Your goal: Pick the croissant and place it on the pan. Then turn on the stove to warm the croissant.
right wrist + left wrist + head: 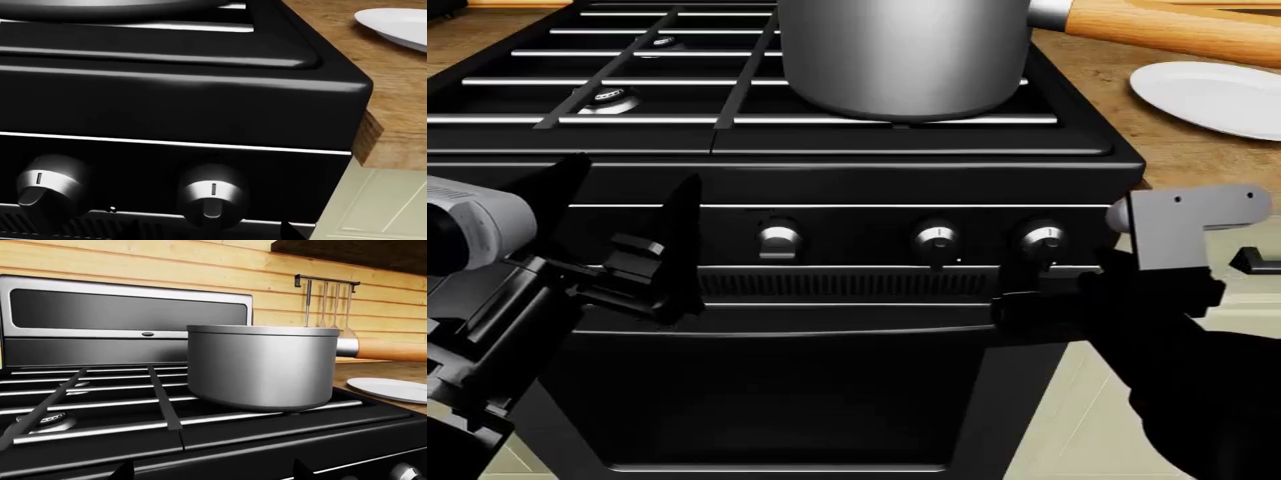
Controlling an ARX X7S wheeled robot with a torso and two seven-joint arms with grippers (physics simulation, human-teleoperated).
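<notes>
Reaching for the stove (827, 330), the right gripper (1034, 300) sits just below the knob (1042, 240) at three o'clock in the row; whether its jaws are parted I cannot tell. The left gripper (627, 235) hangs spread and empty. The croissant isn't visible, presumably inside the pan (901, 55). Square up before twisting. No lettering shows.

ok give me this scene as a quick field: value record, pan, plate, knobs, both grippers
pan: deep grey metal saucepan with light wooden handle, on the black gas stove grate
croissant: not visible in any view
plate: flat round white plate, on the wooden counter beside the stove, nothing seen on it
knobs: three silver knobs visible on the front panel
left gripper: open, holding nothing
right gripper: near the rightmost knob, state unclear
</notes>
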